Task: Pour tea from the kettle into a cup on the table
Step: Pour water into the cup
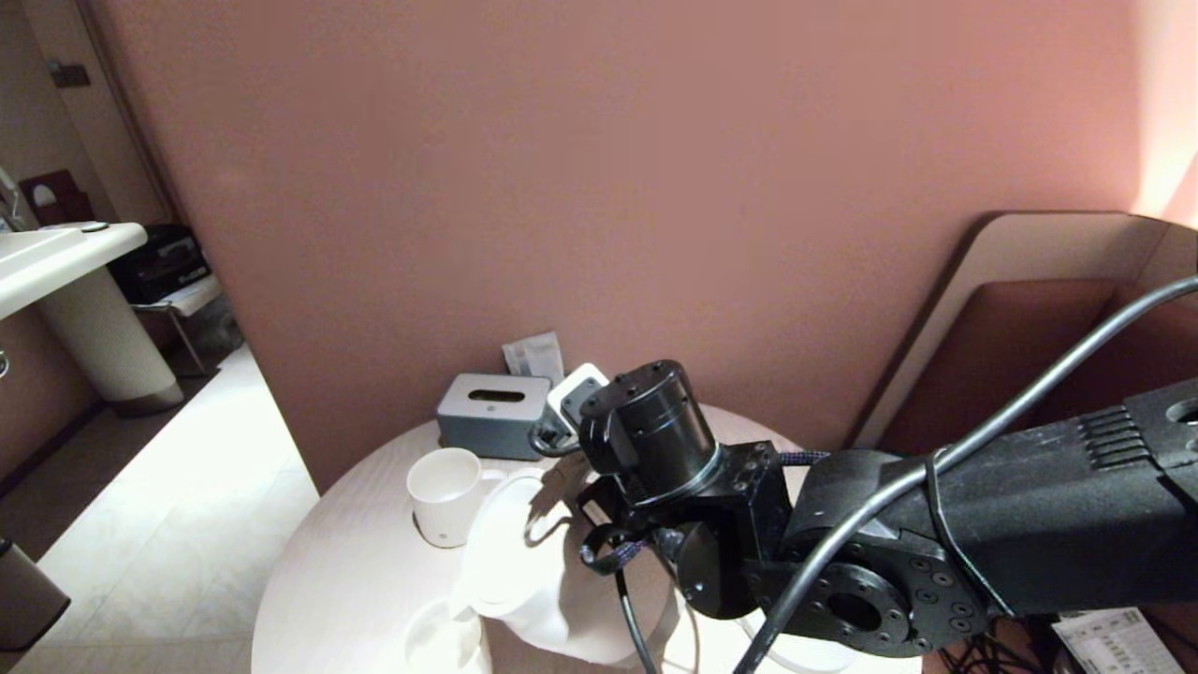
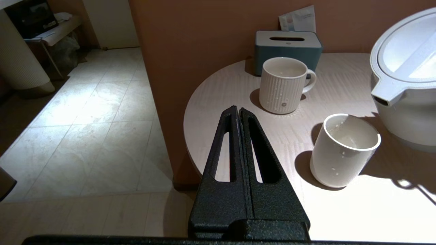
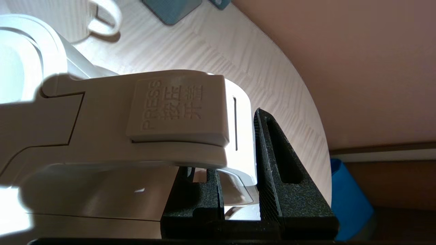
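The white kettle [image 1: 529,571] is held over the round white table [image 1: 346,562], leaning toward the cup [image 1: 440,641]. My right gripper [image 3: 235,143] is shut on the kettle's loop handle [image 3: 240,136], just behind the lid's PRESS button. In the left wrist view the kettle's spout [image 2: 383,97] hangs just above and beside the rim of the plain white cup [image 2: 344,153]. There is some liquid in the cup, and no stream shows. My left gripper [image 2: 238,110] is shut and empty, hovering at the table's left edge, apart from the cup.
A ribbed white mug with a handle [image 2: 284,85] stands behind the cup, in front of a grey-blue tissue box [image 2: 287,46] by the wall. My right arm [image 1: 936,524] fills the table's right side. A blue bin [image 3: 351,200] stands on the floor beyond the table's edge.
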Robot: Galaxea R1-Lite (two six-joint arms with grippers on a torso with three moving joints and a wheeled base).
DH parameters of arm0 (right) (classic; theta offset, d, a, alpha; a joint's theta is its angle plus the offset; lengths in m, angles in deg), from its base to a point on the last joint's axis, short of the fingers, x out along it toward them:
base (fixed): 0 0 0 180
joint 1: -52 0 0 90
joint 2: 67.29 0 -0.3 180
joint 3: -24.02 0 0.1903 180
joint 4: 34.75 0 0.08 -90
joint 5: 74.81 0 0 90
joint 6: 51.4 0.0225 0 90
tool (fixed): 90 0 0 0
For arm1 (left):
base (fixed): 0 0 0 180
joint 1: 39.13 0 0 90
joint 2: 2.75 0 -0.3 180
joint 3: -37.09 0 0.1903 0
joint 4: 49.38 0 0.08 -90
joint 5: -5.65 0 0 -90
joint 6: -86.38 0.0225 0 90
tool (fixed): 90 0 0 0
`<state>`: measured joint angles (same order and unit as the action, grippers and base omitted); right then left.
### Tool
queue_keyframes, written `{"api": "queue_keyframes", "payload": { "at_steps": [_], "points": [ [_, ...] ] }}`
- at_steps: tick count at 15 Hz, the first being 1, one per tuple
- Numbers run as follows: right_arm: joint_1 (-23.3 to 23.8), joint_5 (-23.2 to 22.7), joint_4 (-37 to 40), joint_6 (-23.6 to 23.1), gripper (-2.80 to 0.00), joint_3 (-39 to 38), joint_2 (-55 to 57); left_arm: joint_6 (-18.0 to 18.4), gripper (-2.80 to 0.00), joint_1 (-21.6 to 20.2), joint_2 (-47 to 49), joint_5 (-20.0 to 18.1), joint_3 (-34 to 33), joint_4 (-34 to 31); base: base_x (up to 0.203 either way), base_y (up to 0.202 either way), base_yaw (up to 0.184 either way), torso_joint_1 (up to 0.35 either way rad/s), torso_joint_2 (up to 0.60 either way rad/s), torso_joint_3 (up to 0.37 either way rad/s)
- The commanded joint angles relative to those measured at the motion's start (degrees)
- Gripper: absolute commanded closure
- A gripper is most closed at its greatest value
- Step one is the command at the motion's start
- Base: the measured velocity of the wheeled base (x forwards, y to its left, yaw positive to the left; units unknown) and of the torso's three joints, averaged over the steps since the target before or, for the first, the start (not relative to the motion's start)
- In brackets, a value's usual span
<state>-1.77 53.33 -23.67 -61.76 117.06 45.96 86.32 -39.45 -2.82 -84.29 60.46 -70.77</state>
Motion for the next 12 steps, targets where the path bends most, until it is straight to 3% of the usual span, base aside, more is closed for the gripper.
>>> {"api": "queue_keyframes", "payload": {
  "at_steps": [1, 12],
  "points": [
    [-0.3, 0.3, 0.0, -0.4, 0.0, 0.6, 0.1, 0.0, 0.0, 0.0, 0.1, -0.1, 0.0, 0.0, 0.0, 0.0, 0.0, 0.0, 0.0, 0.0],
    [-1.3, 1.8, 0.1, -5.6, 0.0, 3.3, 2.1, 0.0, 0.0, 0.0, 0.1, 0.0, 0.0, 0.1, 0.0, 0.0, 0.0, 0.0, 0.0, 0.0]
  ]
}}
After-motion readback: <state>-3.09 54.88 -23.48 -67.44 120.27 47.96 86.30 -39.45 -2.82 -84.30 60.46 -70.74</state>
